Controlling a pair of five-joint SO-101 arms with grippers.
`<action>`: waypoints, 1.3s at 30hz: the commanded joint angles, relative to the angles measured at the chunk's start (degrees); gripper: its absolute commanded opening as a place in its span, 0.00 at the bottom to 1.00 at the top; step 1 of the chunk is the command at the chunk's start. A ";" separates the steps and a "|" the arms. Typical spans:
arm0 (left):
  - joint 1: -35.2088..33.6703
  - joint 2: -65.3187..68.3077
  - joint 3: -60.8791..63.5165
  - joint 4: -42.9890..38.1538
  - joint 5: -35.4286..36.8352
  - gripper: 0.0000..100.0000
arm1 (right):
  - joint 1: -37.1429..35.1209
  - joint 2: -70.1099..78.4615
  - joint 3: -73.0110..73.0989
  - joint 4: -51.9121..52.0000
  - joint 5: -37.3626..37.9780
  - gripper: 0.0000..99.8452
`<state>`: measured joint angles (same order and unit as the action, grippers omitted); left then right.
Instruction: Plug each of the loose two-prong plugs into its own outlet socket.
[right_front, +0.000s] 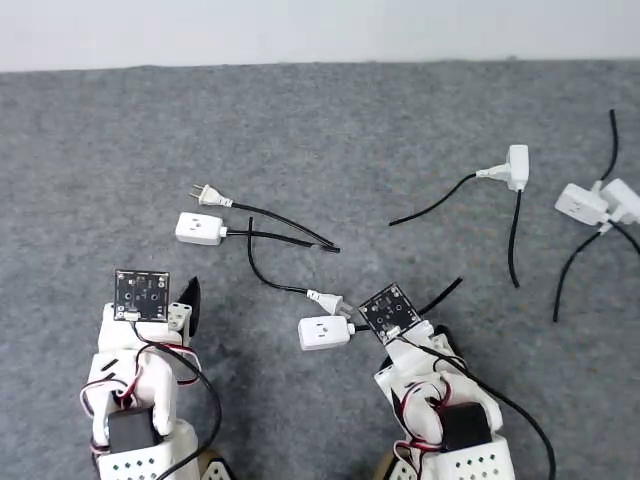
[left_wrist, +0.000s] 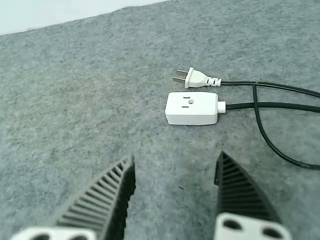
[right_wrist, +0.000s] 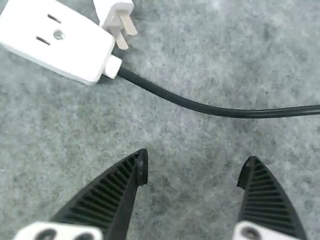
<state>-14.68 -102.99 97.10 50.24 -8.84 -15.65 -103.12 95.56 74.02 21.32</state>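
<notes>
In the high view, a grey felt-like table (right_front: 400, 120) is carrying white cord ends on black cords. Left of centre, a loose plug (right_front: 207, 195) is lying just above a socket block (right_front: 199, 229). At lower centre, a second plug (right_front: 325, 299) is lying just beside a second socket block (right_front: 323, 333). A white connector (right_front: 515, 168) is lying at upper right, and a connector pair (right_front: 585, 204) is lying at the right edge.

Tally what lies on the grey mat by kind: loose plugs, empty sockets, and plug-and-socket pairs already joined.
Loose plugs: 2
Empty sockets: 2
Joined plug-and-socket pairs: 3
Total: 7
</notes>
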 joint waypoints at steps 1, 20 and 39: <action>0.26 -0.18 -3.30 0.18 -0.44 0.25 | 2.33 -0.75 0.79 -3.82 0.26 0.30; 0.35 -0.18 -3.30 0.26 -0.44 0.25 | 10.86 -0.22 -32.88 -3.82 4.66 0.30; 0.35 -0.18 -3.30 0.26 -0.44 0.25 | -4.53 56.22 -61.89 -2.68 11.78 0.30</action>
<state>-14.68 -102.99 97.10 50.24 -8.84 -16.00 -55.65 38.95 70.24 29.23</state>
